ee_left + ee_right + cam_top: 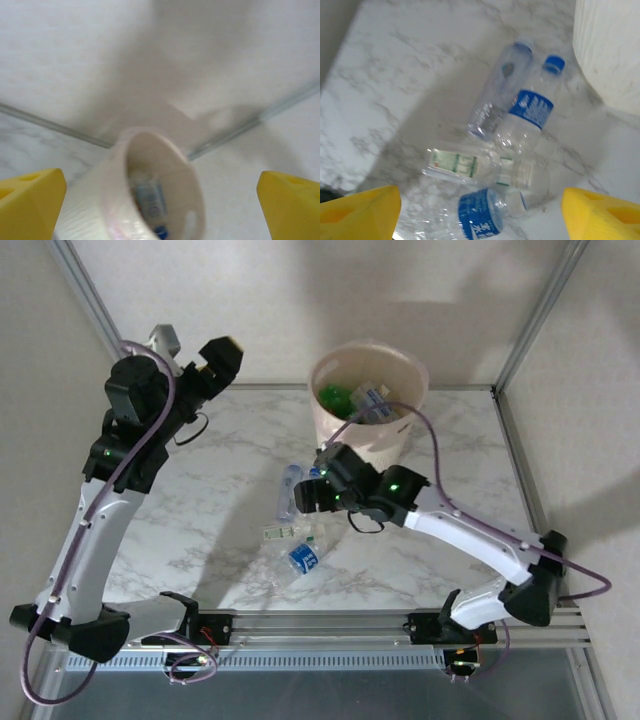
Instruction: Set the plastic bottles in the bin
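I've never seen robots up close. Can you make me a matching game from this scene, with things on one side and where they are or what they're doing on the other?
Things:
1. green bottle
2. blue-capped bottle
3. left gripper
4. right gripper

Places or states:
A. open, above the cluster of bottles
B. inside the bin
C. lying on the table, close to the bin's wall
D. open and empty, aimed at the bin's mouth

Pairs: 1-B, 2-C, 3-D, 4-A
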